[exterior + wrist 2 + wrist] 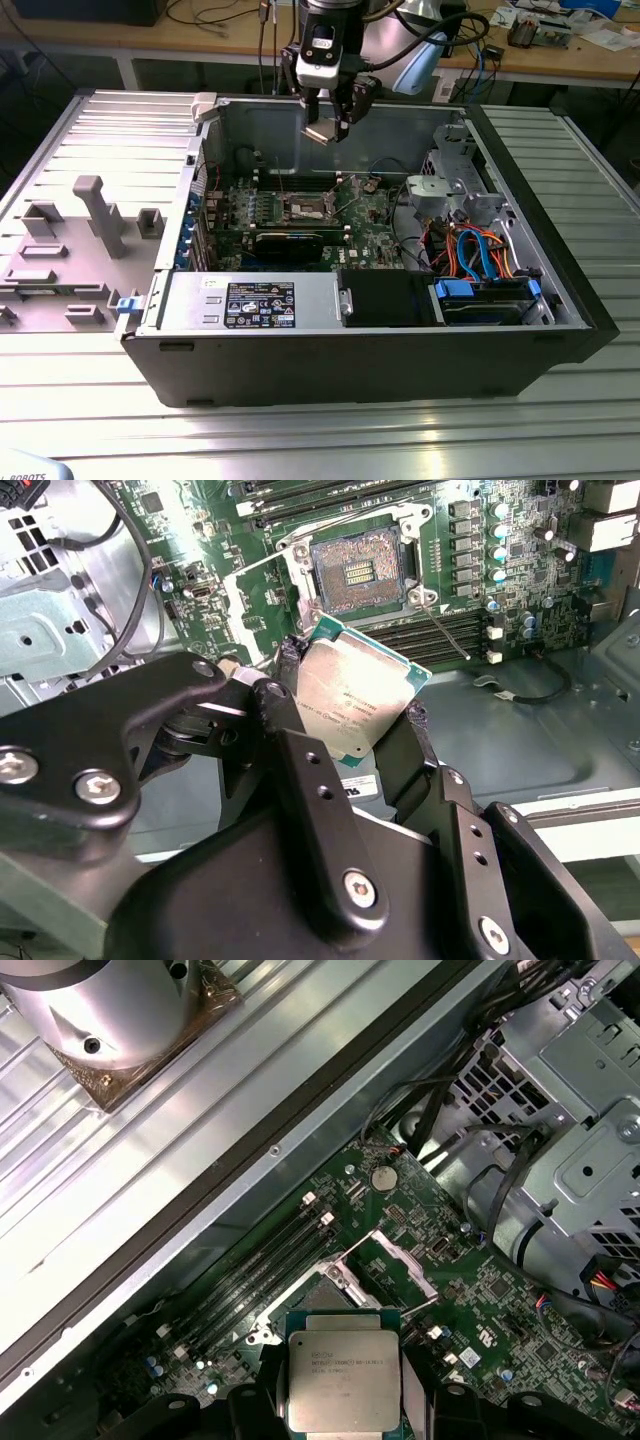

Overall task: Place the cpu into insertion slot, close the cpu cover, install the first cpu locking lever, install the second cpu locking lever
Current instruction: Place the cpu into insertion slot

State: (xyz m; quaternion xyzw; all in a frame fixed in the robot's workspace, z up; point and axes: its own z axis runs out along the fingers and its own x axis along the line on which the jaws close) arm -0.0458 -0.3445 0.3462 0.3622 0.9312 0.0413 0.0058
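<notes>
Black two-finger claw (327, 125) parted chip-wide, clamped on flat square silver-grey cpu (350, 705) bearing small print, above bare silver-rimmed square insertion slot (358, 572), sticker-labelled grey box (259, 304) along near case wall

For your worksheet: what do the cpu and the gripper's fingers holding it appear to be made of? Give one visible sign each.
The cpu: metal top, dull silver-grey with a soft sheen; green circuit-board rim beneath. The fingers of the gripper: matte black, likely plastic or coated metal; the look leaves it open.
</notes>
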